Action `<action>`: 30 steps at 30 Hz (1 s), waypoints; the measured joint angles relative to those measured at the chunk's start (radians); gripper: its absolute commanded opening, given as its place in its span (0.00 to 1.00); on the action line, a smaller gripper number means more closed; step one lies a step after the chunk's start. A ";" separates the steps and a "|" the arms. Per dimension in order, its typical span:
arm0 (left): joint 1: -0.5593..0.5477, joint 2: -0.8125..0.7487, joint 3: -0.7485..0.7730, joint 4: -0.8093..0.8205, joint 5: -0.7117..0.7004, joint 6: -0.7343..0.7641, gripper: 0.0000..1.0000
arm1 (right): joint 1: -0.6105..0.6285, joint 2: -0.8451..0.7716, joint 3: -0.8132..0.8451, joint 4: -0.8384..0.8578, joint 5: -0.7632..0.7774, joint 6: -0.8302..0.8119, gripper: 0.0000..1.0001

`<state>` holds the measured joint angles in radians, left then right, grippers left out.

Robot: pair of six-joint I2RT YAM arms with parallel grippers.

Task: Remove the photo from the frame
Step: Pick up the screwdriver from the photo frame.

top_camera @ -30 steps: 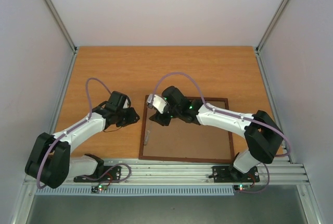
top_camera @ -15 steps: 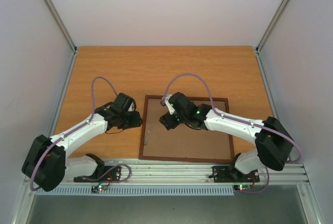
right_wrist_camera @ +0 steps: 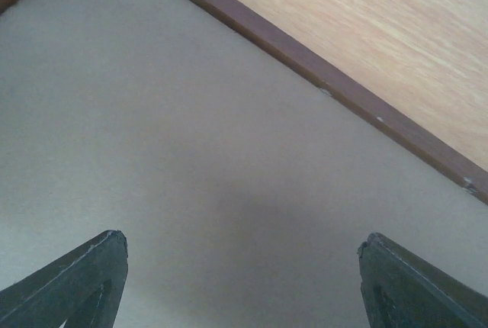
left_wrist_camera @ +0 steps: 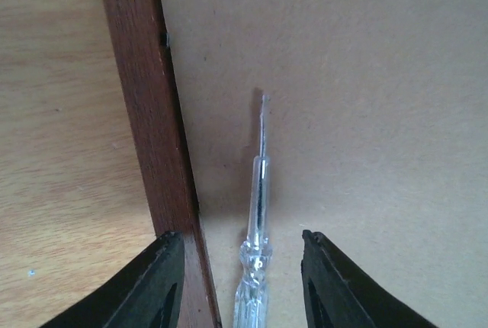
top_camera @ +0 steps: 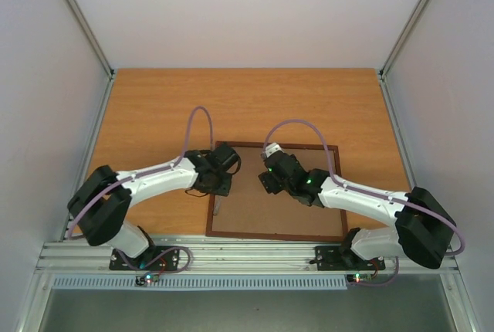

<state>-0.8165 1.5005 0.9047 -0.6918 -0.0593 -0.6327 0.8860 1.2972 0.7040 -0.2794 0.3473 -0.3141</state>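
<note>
The worktop is being occupied by the frame, which is lying back-up beneath both end effectors. Its brown backing board is being faced at a slant by the right end effector, whose jaws are being held wide with nothing between them. The photo is not being shown anywhere. It is judged to be lying hidden under that board, below both end effectors. The left end effector is being held partly open. A clear-handled screwdriver is being straddled by its fingers without contact, a gap being left on either side. The frame's rail is running under one finger, and a small retaining tab is being shown ahead of it.

If the jaws are being closed off-centre, the slim round handle could be rolled or flicked aside. A finger caught on the raised rail could get the whole frame shoved.

Against a second ago, the left end effector is now being carried over the frame rather than over bare worktop. The right one has been drawn back from the far-left corner and opened wider, and the screwdriver has not been moved.
</note>
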 measured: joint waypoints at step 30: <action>-0.066 0.131 0.128 -0.125 -0.116 -0.018 0.00 | -0.011 -0.099 -0.064 0.027 0.224 -0.019 0.82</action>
<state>-0.8825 1.6318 1.0325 -0.8165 -0.1753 -0.6506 0.8749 1.1984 0.6395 -0.2527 0.5713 -0.3336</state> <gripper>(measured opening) 0.063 0.826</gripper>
